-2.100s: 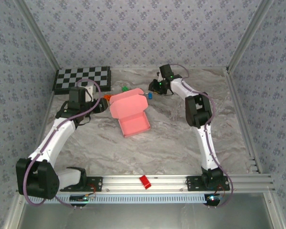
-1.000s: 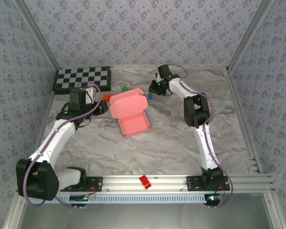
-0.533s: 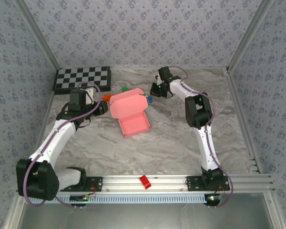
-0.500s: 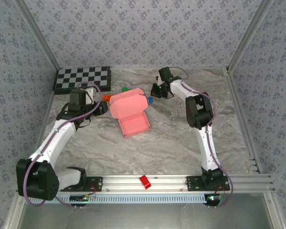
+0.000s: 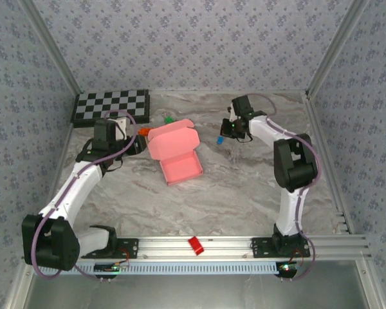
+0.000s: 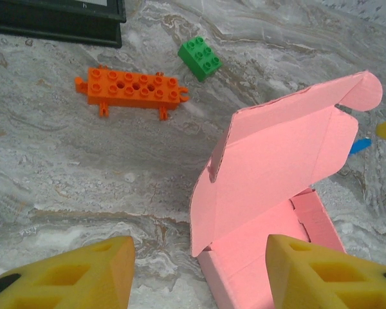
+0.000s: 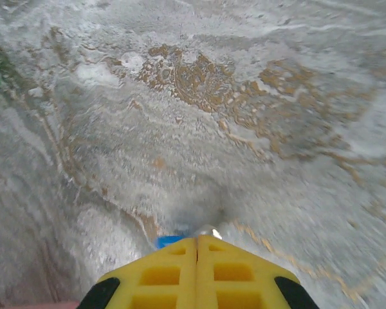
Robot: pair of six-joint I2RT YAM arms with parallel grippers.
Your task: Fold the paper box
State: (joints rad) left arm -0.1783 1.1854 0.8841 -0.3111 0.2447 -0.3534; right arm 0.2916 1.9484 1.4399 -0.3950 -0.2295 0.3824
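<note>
One salmon-pink card box (image 5: 179,168) sits left of centre on your marbled surface (image 5: 244,193). Its shallow tray is empty and its lid is swung open at the far side. Tray and lid together run near to far, the tray nearer you, the lid's rounded flap at the far right. Your left pincer (image 6: 197,257) stands open just beside the lid's left edge. Your right pincer (image 7: 197,238), well right of the box, is closed. A small blue bit (image 7: 169,241) peeks at its tips; it is pinched between them.
</note>
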